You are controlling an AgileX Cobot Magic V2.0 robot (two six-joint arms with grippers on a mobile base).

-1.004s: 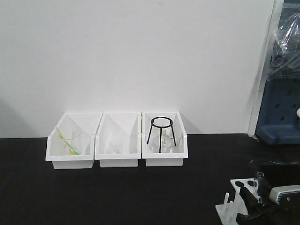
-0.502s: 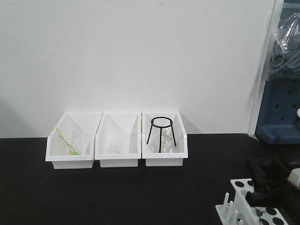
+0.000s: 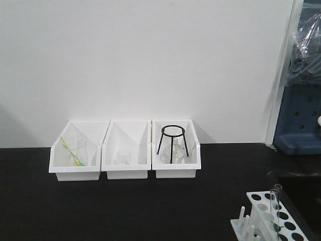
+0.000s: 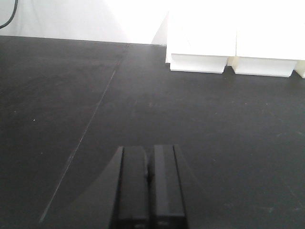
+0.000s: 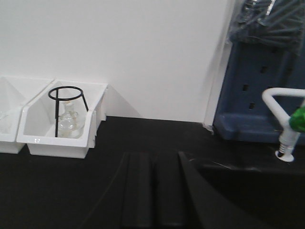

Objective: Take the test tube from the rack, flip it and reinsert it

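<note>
I am observing the test tube (image 3: 275, 201) standing upright in the rack (image 3: 273, 221). Both the left end effector (image 4: 149, 179) and the right end effector (image 5: 153, 191) are clenched, grasping nothing. I am judging the glass light, slippery, fragile; I am drawing the right end effector away from the rack.

Both hands are empty: left hand (image 4: 148, 183) parked low, pressed closed, right hand (image 5: 153, 191) closed too.

Black table (image 3: 125, 206), three white bins (image 3: 125, 150) at back, rack (image 3: 273, 221) front right
</note>
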